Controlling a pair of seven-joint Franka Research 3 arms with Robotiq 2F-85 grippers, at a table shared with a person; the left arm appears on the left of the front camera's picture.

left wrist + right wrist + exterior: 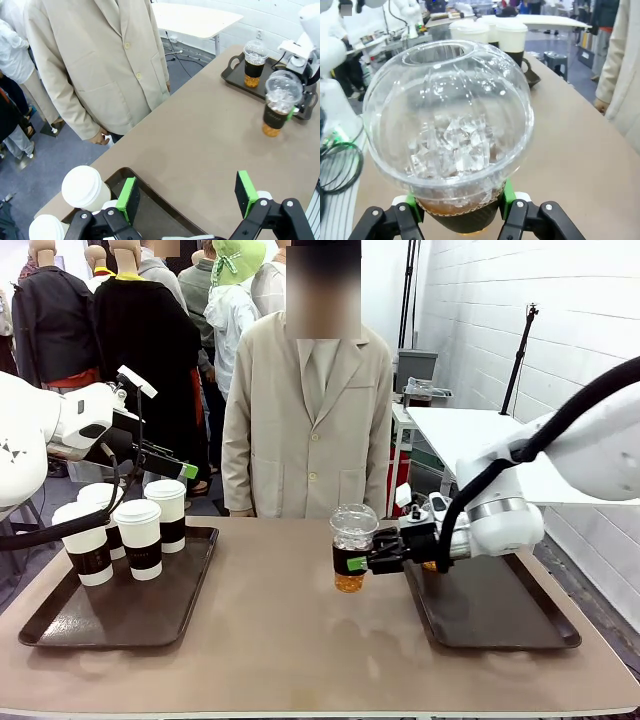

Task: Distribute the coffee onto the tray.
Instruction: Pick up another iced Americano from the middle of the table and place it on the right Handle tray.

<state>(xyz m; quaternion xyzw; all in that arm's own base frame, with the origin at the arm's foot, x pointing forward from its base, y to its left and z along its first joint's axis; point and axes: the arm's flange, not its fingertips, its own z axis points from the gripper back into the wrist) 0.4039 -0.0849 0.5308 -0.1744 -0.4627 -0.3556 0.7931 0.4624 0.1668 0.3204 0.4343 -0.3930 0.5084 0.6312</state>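
- Between the two trays, over the bare tan table point(270, 640): one iced drink cup point(352, 548), clear with a dome lid and a dark sleeve, amber liquid at the bottom, clamped at the sleeve by the right gripper point(362, 562). Whether its base touches the table cannot be told.
- Right wrist view: the same cup's dome point(447, 115) with ice inside; green pads point(506, 192) pressed to either side of the sleeve.
- Right-hand dark tray point(495, 615): a second iced drink cup point(255, 62) stands upright near its far end, seen from the left wrist camera; in the front view it is mostly hidden behind the right arm.
- Left-hand dark tray point(120, 615): four white lidded paper cups point(138, 538) with dark sleeves, upright, clustered at the tray's far left part.
- Left gripper point(189, 200): raised above the left tray's far edge, jaws spread apart, nothing between them.
- Far side of table: a person in a beige coat point(307, 425), standing, arms down.
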